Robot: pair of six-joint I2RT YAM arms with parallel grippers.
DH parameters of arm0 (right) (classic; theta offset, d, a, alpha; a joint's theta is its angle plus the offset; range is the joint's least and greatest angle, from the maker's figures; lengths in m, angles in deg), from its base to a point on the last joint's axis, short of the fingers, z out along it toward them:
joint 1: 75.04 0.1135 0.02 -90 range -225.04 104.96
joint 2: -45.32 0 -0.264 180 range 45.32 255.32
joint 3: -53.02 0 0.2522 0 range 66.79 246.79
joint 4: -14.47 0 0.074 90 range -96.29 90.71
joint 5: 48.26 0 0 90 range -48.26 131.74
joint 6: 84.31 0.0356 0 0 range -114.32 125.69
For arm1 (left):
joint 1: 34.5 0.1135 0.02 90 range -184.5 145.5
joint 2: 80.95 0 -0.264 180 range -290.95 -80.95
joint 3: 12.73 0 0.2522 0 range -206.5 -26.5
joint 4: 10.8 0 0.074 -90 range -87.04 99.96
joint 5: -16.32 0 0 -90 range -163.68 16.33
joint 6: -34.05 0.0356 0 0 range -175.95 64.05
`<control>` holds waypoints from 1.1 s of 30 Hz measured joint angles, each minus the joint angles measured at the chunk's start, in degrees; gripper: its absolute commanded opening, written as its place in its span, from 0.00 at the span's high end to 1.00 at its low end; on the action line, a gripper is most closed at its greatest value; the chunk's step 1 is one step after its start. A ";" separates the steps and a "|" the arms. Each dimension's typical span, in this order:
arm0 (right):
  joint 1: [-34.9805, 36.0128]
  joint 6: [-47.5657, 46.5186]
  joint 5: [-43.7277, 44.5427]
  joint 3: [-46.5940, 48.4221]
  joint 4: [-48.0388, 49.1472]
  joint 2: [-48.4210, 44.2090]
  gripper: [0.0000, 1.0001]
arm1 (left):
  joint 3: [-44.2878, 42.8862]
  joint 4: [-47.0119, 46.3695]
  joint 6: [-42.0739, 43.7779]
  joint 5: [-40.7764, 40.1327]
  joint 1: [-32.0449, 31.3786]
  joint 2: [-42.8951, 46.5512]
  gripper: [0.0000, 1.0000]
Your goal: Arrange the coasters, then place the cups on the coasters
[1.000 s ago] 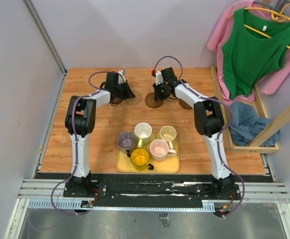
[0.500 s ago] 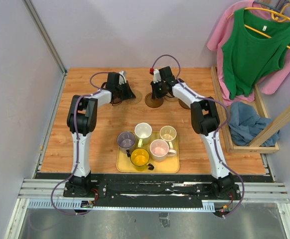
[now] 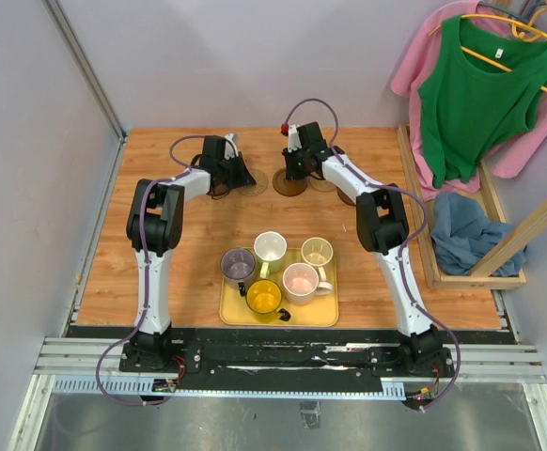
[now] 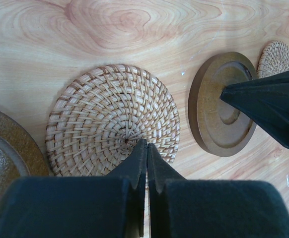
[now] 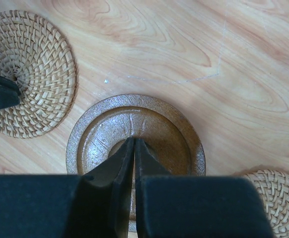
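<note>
While left fingers [image 4: 134, 168] and right fingers [image 5: 120, 168] sit pressed together, I judge brown coaster [image 5: 169, 134] stiff, thin: pinch raised rim.

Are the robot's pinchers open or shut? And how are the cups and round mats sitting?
Woven coaster: flat, bare.
Brown coaster: flat, bare.
Left gripper: shut, tips over the woven coaster's middle.
Right gripper: shut, tips over the brown coaster's middle.
Yellow mug: upright on the yellow tray.
Pink mug: upright on tray.
White mug: upright on tray.
Cream mug: upright on tray.
Grey-purple mug: upright on tray.
</note>
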 measured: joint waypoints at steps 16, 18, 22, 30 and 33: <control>0.00 -1.05 0.39 -6.25 5.62 -4.48 0.88 | -0.26 0.26 0.17 -0.15 0.00 -0.04 1.00; 0.00 -1.25 0.33 -9.99 6.97 -8.28 0.87 | -0.28 0.24 0.15 -0.22 0.00 -0.04 0.99; 0.00 -1.42 0.66 -15.85 9.64 -17.03 0.88 | -1.20 0.63 0.15 -0.94 0.00 -0.20 0.99; -0.02 -3.21 7.93 -17.07 10.95 -22.58 0.92 | -6.95 1.64 -0.04 -3.26 0.02 -2.36 0.99; -0.20 -3.48 10.03 -18.99 10.14 -21.92 0.93 | -8.07 1.97 -0.04 -3.76 0.09 -3.15 1.00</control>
